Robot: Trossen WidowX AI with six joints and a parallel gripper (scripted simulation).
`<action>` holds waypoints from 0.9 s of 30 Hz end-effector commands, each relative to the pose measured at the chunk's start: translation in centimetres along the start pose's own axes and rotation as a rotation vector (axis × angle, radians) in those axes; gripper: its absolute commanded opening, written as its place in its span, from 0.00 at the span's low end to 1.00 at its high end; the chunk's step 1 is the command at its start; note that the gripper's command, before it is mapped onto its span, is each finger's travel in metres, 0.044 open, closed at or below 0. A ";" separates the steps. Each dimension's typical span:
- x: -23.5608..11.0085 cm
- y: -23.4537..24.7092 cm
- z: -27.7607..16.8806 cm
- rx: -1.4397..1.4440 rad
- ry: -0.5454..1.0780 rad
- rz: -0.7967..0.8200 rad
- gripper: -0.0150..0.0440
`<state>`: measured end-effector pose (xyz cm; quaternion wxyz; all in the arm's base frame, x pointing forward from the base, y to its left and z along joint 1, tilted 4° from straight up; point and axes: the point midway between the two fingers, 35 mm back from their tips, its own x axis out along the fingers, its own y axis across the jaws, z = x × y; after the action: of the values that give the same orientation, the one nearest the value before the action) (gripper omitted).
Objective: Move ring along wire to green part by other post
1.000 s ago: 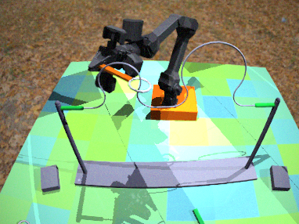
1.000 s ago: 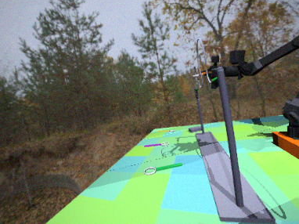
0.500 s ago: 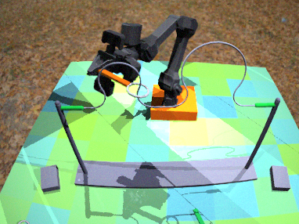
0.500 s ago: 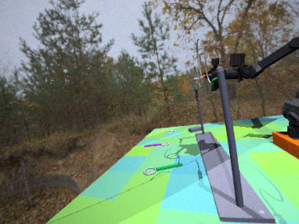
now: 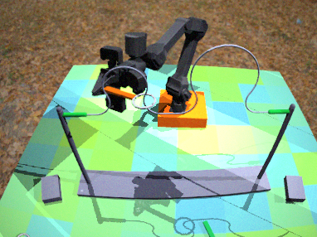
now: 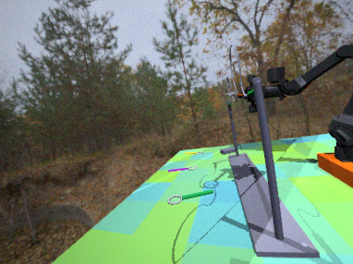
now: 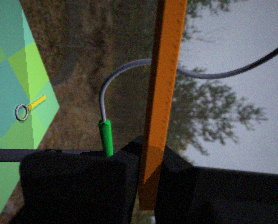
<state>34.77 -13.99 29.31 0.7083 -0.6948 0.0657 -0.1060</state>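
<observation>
The ring [image 5: 143, 108] is around the grey wire [image 5: 226, 45] [image 7: 103, 97] low on the right side of the smaller left loop in the top view; whether they touch is unclear. Its orange handle [image 5: 120, 93] [image 7: 165, 75] points left, behind that loop. My gripper [image 5: 109, 92] [image 7: 146, 141] is shut on the handle's far end. The left green part [image 5: 75, 114] [image 7: 106, 137] is beside the left post [image 5: 75, 145]. The right green part [image 5: 279, 111] [image 6: 250, 92] is beside the right post [image 5: 274, 149] [image 6: 268, 157]. Small gaps between fingers and wire cannot be judged.
A larger wire loop rises to the right of a low dip. The grey base [image 5: 174, 186] [image 6: 249, 203] joins the posts. Grey blocks [image 5: 51, 188] [image 5: 295, 188] lie outside it. Loose rings with green [image 6: 199, 195], purple [image 6: 177, 170] and yellow [image 6: 190, 153] [image 7: 37, 103] handles lie on the table.
</observation>
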 end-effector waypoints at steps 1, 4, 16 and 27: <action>-0.2 1.4 0.0 0.072 0.013 0.042 0.00; -0.4 2.4 0.1 0.134 0.021 0.078 0.00; -1.6 6.4 1.2 0.378 0.052 0.217 0.00; -3.1 9.7 3.2 0.616 0.083 0.355 0.00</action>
<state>33.41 -10.62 20.28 0.8771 -0.4485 0.1692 -0.0302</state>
